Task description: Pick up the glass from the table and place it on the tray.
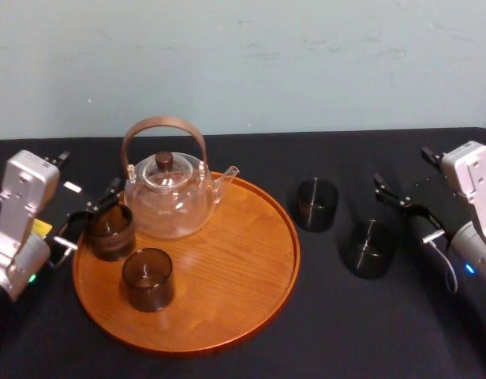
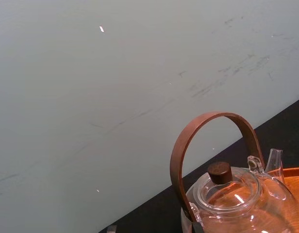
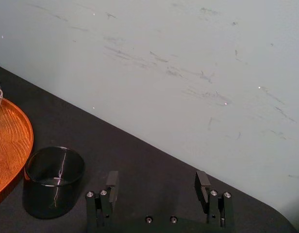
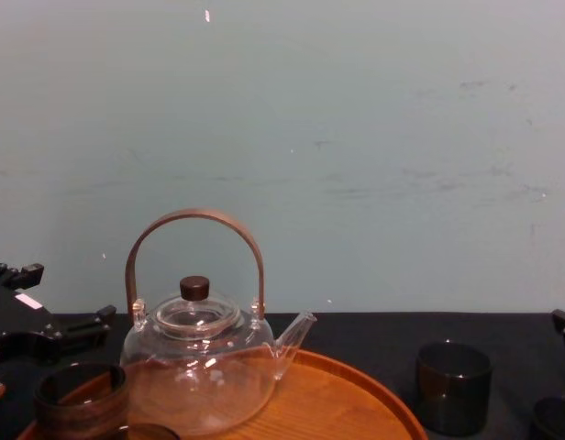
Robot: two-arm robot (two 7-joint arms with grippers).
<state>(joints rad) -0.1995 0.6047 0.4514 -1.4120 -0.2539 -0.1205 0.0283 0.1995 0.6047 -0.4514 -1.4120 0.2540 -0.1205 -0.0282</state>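
The round wooden tray [image 1: 251, 292] lies on the black table [image 1: 345, 332] and carries a glass teapot [image 1: 168, 197] and two dark glasses. One of these glasses [image 1: 110, 231] stands at the tray's left rim, and my left gripper [image 1: 87, 217] is open with both fingers above and behind it. The other tray glass [image 1: 147, 278] is nearer the front. Two more dark glasses [image 1: 317, 204] [image 1: 368, 249] stand on the cloth right of the tray. My right gripper [image 3: 157, 187] is open and holds nothing, just right of the nearer glass [image 3: 55, 180].
The teapot's brown arched handle [image 2: 212, 141] rises beside the left gripper. A pale wall [image 4: 356, 137] closes off the table's far edge. Bare wood fills the tray's right half [image 1: 235, 253].
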